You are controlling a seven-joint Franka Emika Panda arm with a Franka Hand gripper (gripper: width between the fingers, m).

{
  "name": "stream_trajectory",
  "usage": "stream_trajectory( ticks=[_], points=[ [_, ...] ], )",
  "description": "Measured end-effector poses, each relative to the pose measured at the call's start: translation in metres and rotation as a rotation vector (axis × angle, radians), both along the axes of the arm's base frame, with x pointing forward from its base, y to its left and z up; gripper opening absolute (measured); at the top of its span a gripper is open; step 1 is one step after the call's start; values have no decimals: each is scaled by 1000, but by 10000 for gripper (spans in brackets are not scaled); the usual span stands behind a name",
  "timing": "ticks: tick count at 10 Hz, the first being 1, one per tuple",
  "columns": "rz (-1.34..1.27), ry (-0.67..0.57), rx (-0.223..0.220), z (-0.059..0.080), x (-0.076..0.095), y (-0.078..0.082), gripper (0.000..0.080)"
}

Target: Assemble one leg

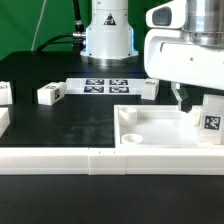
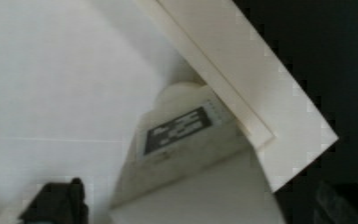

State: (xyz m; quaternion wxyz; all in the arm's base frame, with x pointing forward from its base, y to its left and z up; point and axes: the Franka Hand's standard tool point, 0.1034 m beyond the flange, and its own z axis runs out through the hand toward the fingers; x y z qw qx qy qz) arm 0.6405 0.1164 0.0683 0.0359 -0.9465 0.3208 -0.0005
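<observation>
The leg (image 1: pixel 211 120) is a small white block with a black-and-white tag. It stands upright in the corner of the large white tabletop (image 1: pixel 160 137), at the exterior view's right. My gripper (image 1: pixel 190 102) hangs just above and beside it, with one dark finger (image 1: pixel 181 99) showing on the leg's left side. In the wrist view the leg (image 2: pixel 179 140) lies between my fingers against the tabletop's raised rim (image 2: pixel 247 75). The one finger (image 2: pixel 55 202) that shows stands apart from the leg. The gripper (image 2: pixel 194 208) is open around the leg and does not touch it.
Three more white legs lie on the black table: one at the far left (image 1: pixel 5 94), one left of centre (image 1: pixel 50 93), one behind the tabletop (image 1: pixel 150 88). The marker board (image 1: pixel 105 85) lies by the robot base. A long white wall (image 1: pixel 80 160) runs along the front.
</observation>
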Motion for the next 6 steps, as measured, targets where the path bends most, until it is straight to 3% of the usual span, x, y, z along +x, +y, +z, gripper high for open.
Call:
stream_trajectory(
  ticks=[3,6],
  points=[
    [274,-15,-29,0,2,-7,649],
    [299,-17,-32,0,2,-8,633]
  ],
)
